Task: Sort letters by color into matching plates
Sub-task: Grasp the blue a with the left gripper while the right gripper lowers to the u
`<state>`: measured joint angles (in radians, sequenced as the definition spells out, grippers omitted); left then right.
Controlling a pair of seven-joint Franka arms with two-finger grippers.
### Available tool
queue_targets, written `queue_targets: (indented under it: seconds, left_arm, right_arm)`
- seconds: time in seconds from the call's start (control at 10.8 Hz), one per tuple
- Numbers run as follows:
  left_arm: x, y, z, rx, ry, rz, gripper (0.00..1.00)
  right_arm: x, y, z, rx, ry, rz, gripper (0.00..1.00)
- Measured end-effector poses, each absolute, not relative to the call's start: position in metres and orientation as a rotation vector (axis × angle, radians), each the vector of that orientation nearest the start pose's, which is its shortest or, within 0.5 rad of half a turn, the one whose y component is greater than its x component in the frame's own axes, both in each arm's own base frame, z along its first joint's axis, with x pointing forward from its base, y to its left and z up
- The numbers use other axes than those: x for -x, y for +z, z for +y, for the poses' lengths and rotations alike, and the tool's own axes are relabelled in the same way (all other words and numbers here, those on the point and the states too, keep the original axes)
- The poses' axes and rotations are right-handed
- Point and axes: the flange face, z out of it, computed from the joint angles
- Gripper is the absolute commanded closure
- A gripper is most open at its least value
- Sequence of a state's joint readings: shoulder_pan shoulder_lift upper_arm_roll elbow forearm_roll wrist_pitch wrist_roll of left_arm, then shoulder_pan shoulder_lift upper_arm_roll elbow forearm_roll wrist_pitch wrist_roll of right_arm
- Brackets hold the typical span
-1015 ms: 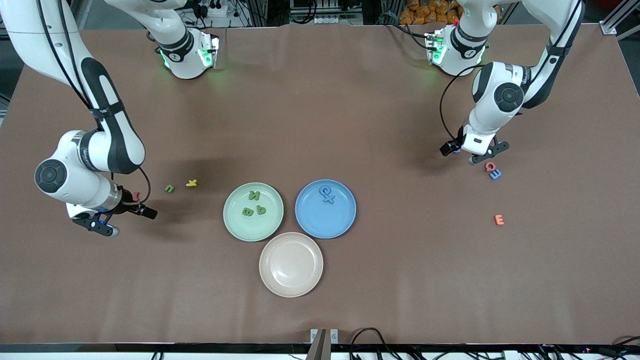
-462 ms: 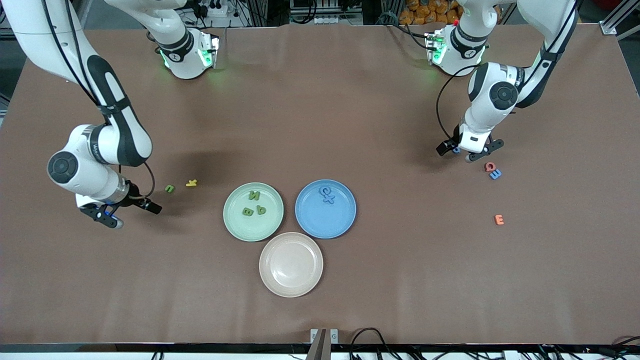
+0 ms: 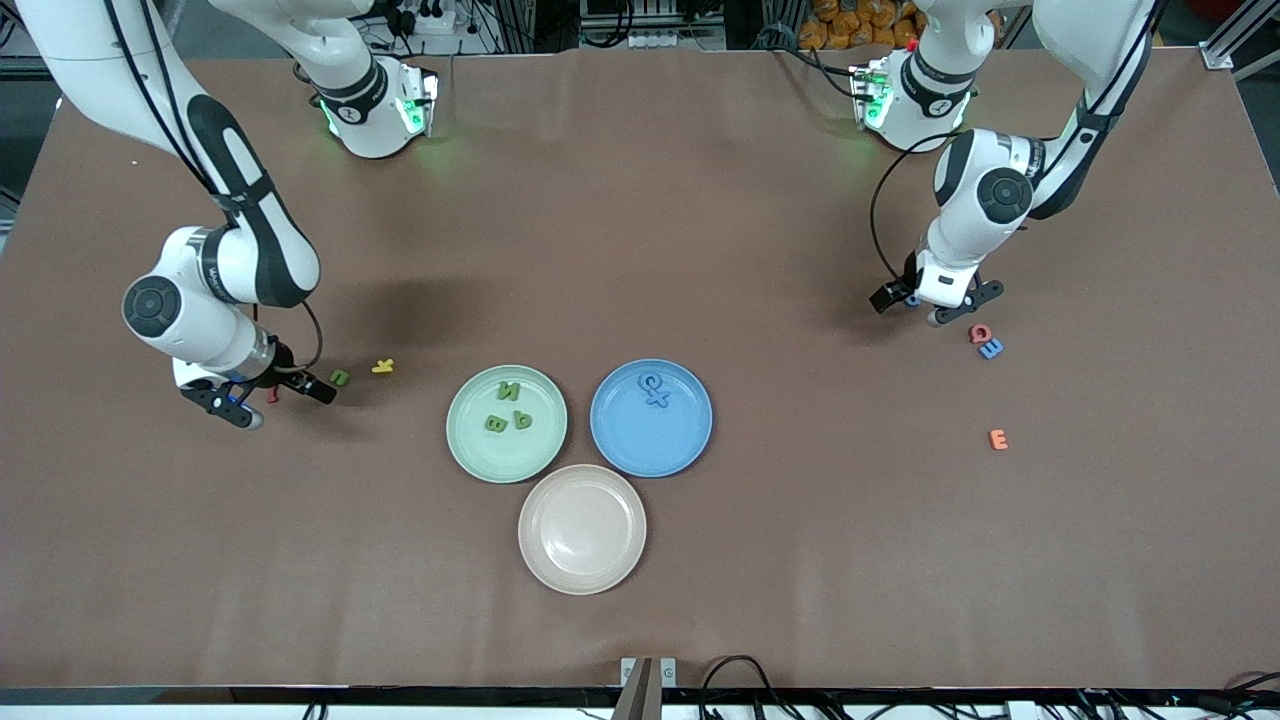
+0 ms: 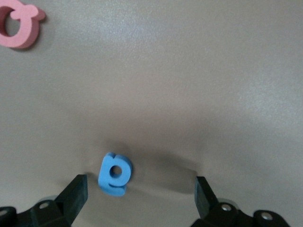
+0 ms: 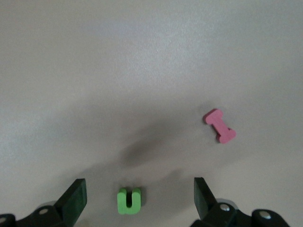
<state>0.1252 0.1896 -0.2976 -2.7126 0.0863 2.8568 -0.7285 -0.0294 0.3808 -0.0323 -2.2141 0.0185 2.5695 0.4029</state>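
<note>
Green U (image 5: 129, 200) lies between right gripper's (image 5: 137, 201) wide, empty jaws (blue letter (image 4: 114, 174) likewise, left gripper (image 4: 139, 198)).

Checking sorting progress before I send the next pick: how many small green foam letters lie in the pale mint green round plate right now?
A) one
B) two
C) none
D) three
D: the front view shows three small green foam letters lying inside the pale mint green round plate, one farther from the camera, two side by side nearer.
</note>
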Motion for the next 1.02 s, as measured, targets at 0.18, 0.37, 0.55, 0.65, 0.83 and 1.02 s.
queue_targets:
  seconds: [0.18, 0.37, 0.55, 0.65, 0.83, 1.02]
  left_arm:
    - [-0.389, 0.162, -0.076, 3.075, 0.057, -0.769, 0.00]
    - [-0.390, 0.162, -0.074, 3.076, 0.049, -0.778, 0.00]
    - [-0.391, 0.162, -0.073, 3.076, 0.045, -0.782, 0.00]
    - [-0.391, 0.162, -0.073, 3.076, 0.045, -0.783, 0.00]
    - [-0.391, 0.162, -0.073, 3.076, 0.044, -0.784, 0.46]
    - [-0.392, 0.163, -0.073, 3.077, 0.040, -0.784, 1.00]
  right_arm:
    - [-0.539, 0.199, -0.029, 3.059, 0.024, 0.733, 0.00]
    - [-0.531, 0.192, -0.022, 3.064, 0.024, 0.715, 0.00]
    - [-0.527, 0.189, -0.016, 3.068, 0.031, 0.699, 0.00]
    - [-0.527, 0.188, -0.013, 3.070, 0.030, 0.692, 0.00]
    - [-0.526, 0.187, -0.009, 3.072, 0.025, 0.680, 0.00]
    - [-0.525, 0.182, -0.007, 3.073, 0.015, 0.673, 0.03]
